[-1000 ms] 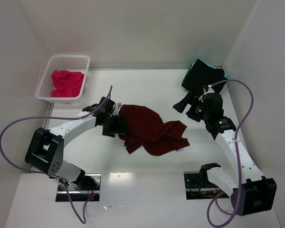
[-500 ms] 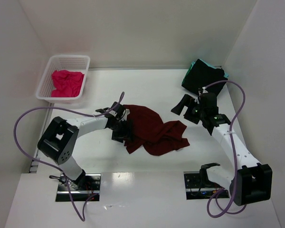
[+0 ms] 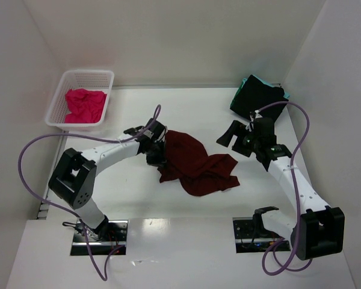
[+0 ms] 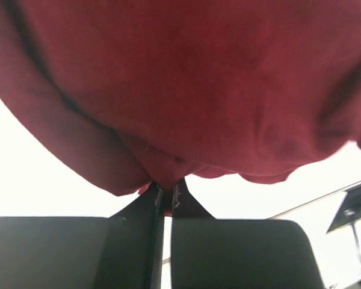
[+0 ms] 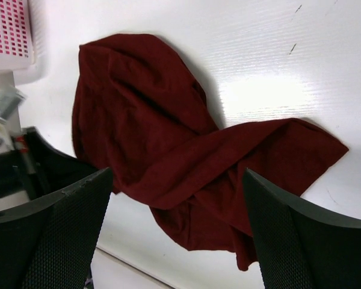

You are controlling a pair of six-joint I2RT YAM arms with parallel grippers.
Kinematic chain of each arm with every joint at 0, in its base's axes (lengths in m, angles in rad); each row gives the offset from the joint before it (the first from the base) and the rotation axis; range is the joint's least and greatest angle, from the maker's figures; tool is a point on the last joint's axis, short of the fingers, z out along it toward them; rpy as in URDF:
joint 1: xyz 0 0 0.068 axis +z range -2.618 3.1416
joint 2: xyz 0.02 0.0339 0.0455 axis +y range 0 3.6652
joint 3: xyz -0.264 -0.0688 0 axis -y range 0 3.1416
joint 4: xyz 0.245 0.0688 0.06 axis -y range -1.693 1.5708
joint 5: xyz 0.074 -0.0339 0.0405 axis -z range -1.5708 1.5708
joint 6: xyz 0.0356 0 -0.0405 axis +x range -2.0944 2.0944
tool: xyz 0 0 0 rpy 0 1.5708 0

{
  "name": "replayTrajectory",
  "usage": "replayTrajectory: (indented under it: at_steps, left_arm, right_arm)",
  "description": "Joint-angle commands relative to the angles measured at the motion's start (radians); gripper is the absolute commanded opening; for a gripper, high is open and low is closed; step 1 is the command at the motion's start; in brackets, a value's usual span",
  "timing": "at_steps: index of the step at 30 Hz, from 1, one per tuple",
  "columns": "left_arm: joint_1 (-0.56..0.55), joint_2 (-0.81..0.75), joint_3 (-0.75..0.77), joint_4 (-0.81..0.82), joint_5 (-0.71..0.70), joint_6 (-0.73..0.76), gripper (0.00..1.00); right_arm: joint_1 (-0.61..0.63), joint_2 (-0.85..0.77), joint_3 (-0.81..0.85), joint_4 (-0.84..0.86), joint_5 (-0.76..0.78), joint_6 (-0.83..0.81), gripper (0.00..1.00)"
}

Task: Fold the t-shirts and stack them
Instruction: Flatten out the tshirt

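A dark maroon t-shirt (image 3: 195, 164) lies crumpled in the middle of the table. My left gripper (image 3: 158, 155) sits at its left edge. In the left wrist view the left gripper (image 4: 166, 192) is shut, with a fold of the maroon t-shirt (image 4: 186, 90) pinched between its tips. My right gripper (image 3: 231, 133) hovers open just right of the shirt. From the right wrist, the maroon t-shirt (image 5: 168, 138) shows below the wide-apart right gripper (image 5: 175, 174). A bright pink t-shirt (image 3: 84, 103) lies bunched in the basket. A black t-shirt (image 3: 259, 96) rests on a teal one (image 3: 266, 80) at the back right.
The white lattice basket (image 3: 87, 72) stands at the back left against the wall. White walls close in the table on the left, back and right. Both arms' purple cables loop out over the table sides.
My left gripper went from open to shut on the maroon shirt's left edge and drew it slightly back. The right arm swung left early on, then held still.
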Motion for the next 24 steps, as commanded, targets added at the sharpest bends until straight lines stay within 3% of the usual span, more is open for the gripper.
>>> replayTrajectory:
  at_steps: [1, 4, 7, 14, 16, 24]
  left_arm:
    - [0.009, -0.074, 0.202, -0.118, -0.089, 0.037, 0.00]
    - [0.009, -0.075, 0.363, -0.200, -0.123, 0.066, 0.04]
    - [0.018, -0.088, 0.486, -0.229, -0.170, 0.084, 0.00]
    - [0.037, -0.093, 0.779, -0.229, -0.228, 0.126, 0.00]
    - [0.037, -0.081, 0.866, -0.229, -0.256, 0.138, 0.00]
    - [0.037, -0.062, 1.066, -0.241, -0.313, 0.190, 0.00]
  right_arm:
    - [0.011, -0.017, 0.004, 0.023, -0.021, -0.018, 0.92]
    - [0.011, -0.017, 0.004, 0.032, -0.034, -0.026, 0.92]
    - [0.011, -0.026, 0.004, 0.051, -0.041, -0.026, 0.92]
    - [0.032, -0.024, 0.024, 0.145, -0.097, 0.008, 0.90]
    - [0.054, 0.001, 0.057, 0.162, -0.097, 0.017, 0.94]
    - [0.072, 0.041, 0.117, 0.208, -0.097, 0.031, 0.99]
